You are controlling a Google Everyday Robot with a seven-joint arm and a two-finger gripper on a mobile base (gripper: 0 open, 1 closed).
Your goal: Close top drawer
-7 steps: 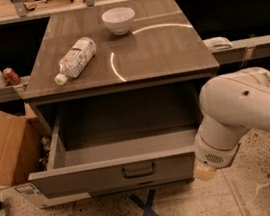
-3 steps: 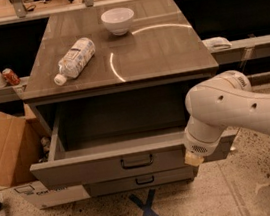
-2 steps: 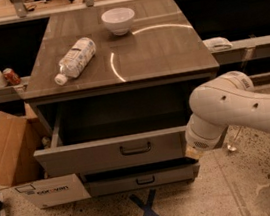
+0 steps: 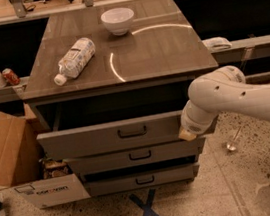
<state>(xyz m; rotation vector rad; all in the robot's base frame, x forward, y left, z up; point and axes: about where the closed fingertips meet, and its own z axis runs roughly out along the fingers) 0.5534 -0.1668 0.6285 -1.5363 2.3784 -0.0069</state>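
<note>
speckled stone flooring ran beneath a grey-brown cabinet (image 4: 167, 49), with a blue tape cross (image 4: 148, 211) stuck to the floor just in front of it. on the cabinet's glossy top a clear plastic bottle (image 4: 73, 58) lay on its side near the left edge, cap towards the front, and a white bowl (image 4: 118, 20) stood upright near the back. the top drawer (image 4: 94, 139) sat partly pulled out, its flat front standing forward of the two lower drawers, with a dark gap between it and the cabinet top; its small dark handle (image 4: 132, 131) was centred on the panel. the middle drawer (image 4: 107, 161) and the bottom drawer (image 4: 170, 176) lay below it, set further back. the white arm (image 4: 234, 95) reached in from the right, and the gripper (image 4: 187, 133) was at the right end of the top drawer's front, touching or nearly touching it; whether it was open or closed could not be told. an open cardboard box (image 4: 5, 154) stood on the floor just left of the drawers.
</note>
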